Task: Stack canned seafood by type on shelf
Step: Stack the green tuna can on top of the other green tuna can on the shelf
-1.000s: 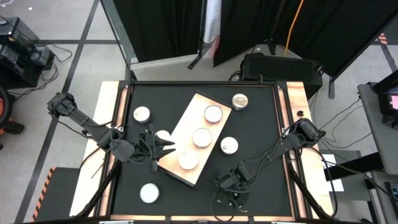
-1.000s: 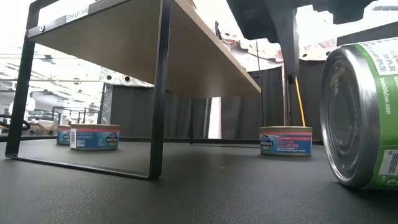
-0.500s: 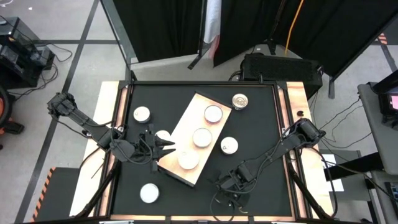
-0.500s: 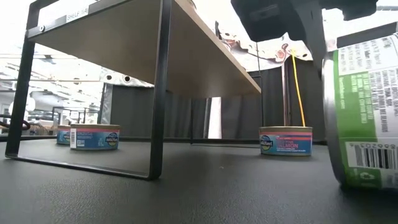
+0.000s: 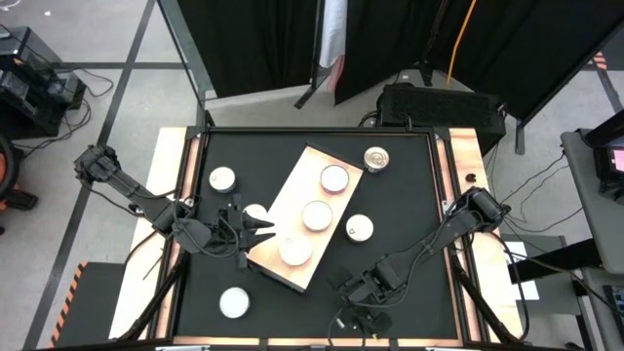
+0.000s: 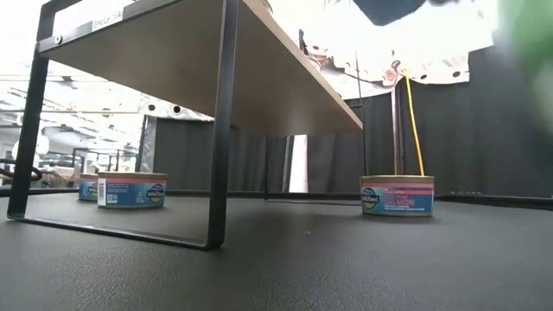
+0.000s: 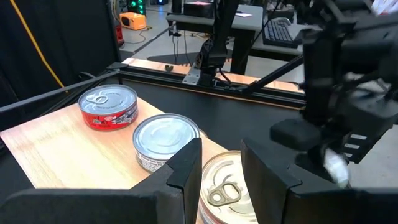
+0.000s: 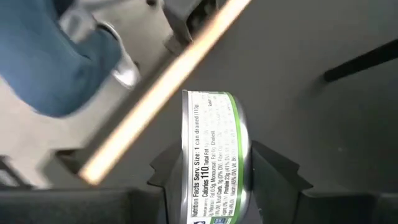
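Note:
The shelf (image 5: 307, 216), a pale wooden board on black legs (image 6: 220, 130), stands slantwise mid-table. Three silver-lidded tins (image 5: 316, 214) sit on it in a row, and they show in the left wrist view (image 7: 165, 140) too. More tins rest flat on the table: (image 5: 222, 178), (image 5: 255, 212), (image 5: 360, 228), (image 5: 234, 302), and a golden-topped one (image 5: 376, 157). My right gripper (image 5: 353, 286) is near the table's near edge, shut on a green-labelled tin (image 8: 211, 149). My left gripper (image 5: 261, 227) waits open at the shelf's left edge (image 7: 221, 168). My right gripper pinches the green-labelled tin between its two fingers (image 8: 165, 174), one on each flat face. The tin stands on edge, its label wall (image 8: 208, 124) facing the wrist camera. It is lifted clear of the table, a green blur high in the low view (image 6: 529, 34).
The table's wooden side strips (image 5: 468, 156) border the black top. In the low view, two blue-and-pink tins (image 6: 131, 190) (image 6: 397, 194) stand beyond the shelf legs. A blurred blue shape (image 8: 68, 56) shows past the table's edge in the right wrist view.
My right gripper has risen and drifted toward the table's near edge, carrying the green-labelled tin. The tin stood on edge on the table; it has turned about and now is lifted clear, almost out of the low view's top right.

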Tool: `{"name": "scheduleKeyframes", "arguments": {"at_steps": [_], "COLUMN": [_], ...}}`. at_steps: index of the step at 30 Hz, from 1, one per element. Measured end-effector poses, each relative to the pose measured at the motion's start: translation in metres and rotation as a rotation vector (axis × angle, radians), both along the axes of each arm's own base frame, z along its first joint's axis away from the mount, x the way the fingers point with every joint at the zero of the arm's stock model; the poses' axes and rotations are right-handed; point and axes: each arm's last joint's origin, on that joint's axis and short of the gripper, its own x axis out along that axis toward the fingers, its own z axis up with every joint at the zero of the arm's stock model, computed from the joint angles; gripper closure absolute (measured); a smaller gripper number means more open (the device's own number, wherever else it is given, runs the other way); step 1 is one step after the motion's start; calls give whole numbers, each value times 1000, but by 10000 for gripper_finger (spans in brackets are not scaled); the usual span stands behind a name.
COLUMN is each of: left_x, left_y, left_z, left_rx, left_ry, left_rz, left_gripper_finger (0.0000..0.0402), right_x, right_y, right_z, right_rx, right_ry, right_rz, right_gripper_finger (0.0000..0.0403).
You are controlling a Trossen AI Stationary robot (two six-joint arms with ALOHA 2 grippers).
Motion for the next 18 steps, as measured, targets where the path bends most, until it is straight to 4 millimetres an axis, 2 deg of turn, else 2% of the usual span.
{"name": "scheduleKeyframes", "arguments": {"at_steps": [4,10,14,18], "left_x": [0,1,2,1], "left_y": [0,1,1,3], "left_z": [0,9,17,18], "left_rx": [-1,35,93,155], "left_ry": [-1,-74,-132,-132], "left_rz": [0,38,67,116], "left_gripper_finger": [288,289,289,289], "right_x": [5,6,9,13], "right_y": [5,4,-15,-45], "right_z": [37,108,161,200], "right_rx": [102,205,297,350], "right_ry": [6,-45,-145,-260], "right_rz": [-60,-135,-196,-271], "right_gripper_finger": [259,260,260,260]}}
